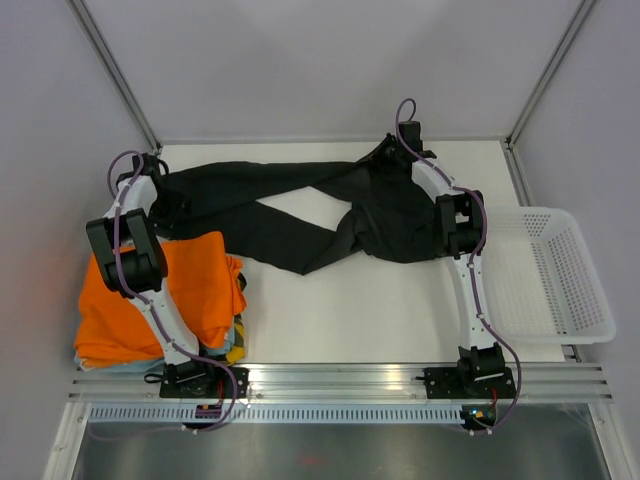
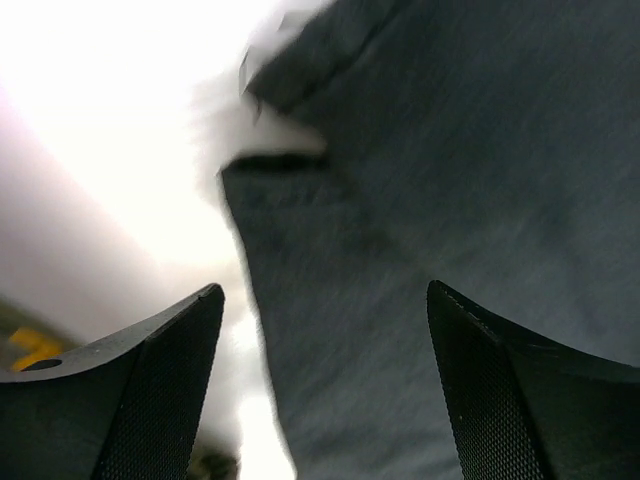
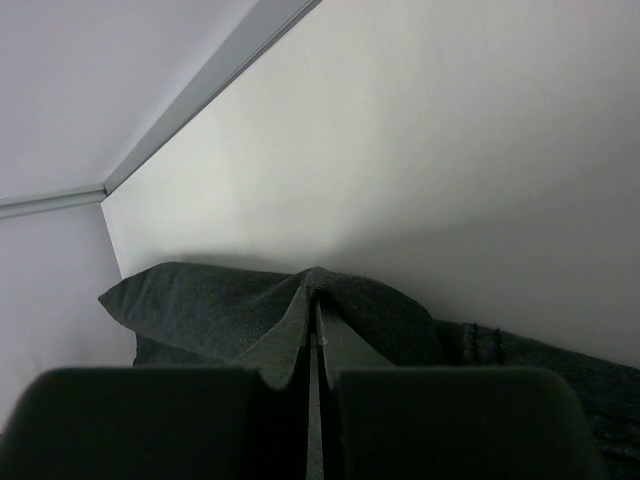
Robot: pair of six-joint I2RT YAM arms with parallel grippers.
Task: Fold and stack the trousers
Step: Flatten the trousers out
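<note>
The trousers (image 1: 390,215) lie across the upper half of the top view, with the long axis running left to right along the far part of the worktop (image 1: 350,310). The bunched waist is at upper right. The two legs stretch toward upper left and lie apart near the middle.

Your right end effector (image 3: 313,330) is clamped on a raised fold of the dark cloth at the waist end, close to the back corner. The wrist view shows the fabric peaking up between the closed fingers.

Your left end effector (image 2: 325,300) is spread wide, with nothing between the fingers. It hovers over the dark fabric at the leg end. From the wrist view, the cloth fills the centre and right of the frame, and its edge runs down just inside the left finger (image 2: 150,390). I can't tell whether the fingers touch the cloth.

So each arm sits at its own end of the garment, the right one at the waist and the left one at the legs. The coming move probably depends on the left side getting a grip on the leg ends, because the cloth lies straight below and ahead of it.

The orange garment (image 1: 190,290) sits on the pile at lower left, near the legs. The white basket (image 1: 592,275) sits at the right edge.
</note>
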